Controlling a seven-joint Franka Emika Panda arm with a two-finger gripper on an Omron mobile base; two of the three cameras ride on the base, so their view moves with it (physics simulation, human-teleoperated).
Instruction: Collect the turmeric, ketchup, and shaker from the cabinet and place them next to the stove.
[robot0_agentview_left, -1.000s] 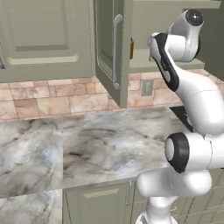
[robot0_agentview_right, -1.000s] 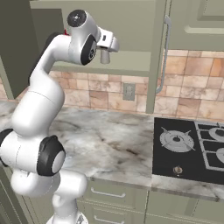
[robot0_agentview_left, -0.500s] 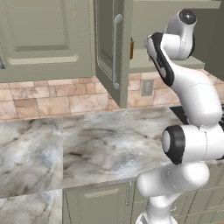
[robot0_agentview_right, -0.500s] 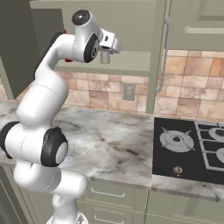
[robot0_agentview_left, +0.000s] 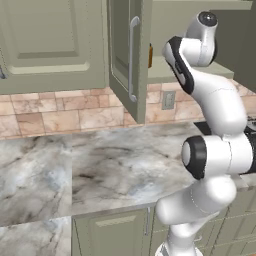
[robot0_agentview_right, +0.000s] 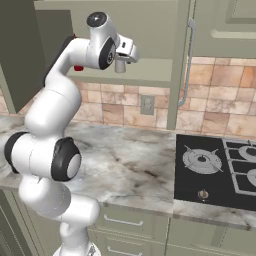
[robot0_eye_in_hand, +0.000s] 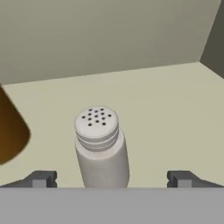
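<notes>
In the hand view the pale grey shaker (robot0_eye_in_hand: 101, 148) stands upright on the cabinet floor (robot0_eye_in_hand: 170, 109), midway between my two dark fingertips (robot0_eye_in_hand: 42, 178), which are wide apart and clear of it. My gripper (robot0_eye_in_hand: 111, 179) is open. The orange-brown turmeric (robot0_eye_in_hand: 11, 131) sits at the left edge, cut off by the frame. From the right base view my gripper (robot0_agentview_right: 120, 64) reaches into the open sage-green cabinet (robot0_agentview_right: 150, 75), and a bit of the red ketchup (robot0_agentview_right: 78, 67) peeks out behind my arm. A sliver of turmeric (robot0_agentview_left: 150, 55) shows past the open door (robot0_agentview_left: 125, 55).
The black stove (robot0_agentview_right: 215, 167) lies to the right on the marble counter (robot0_agentview_right: 135, 165). The cabinet door with its silver bar handle (robot0_agentview_left: 132, 60) stands open to the left of my arm. A wall outlet (robot0_agentview_right: 146, 104) sits on the tiled backsplash.
My arm has shifted a little further toward the cabinet shelf. The gripper has stayed open and the items on the shelf have not moved.
</notes>
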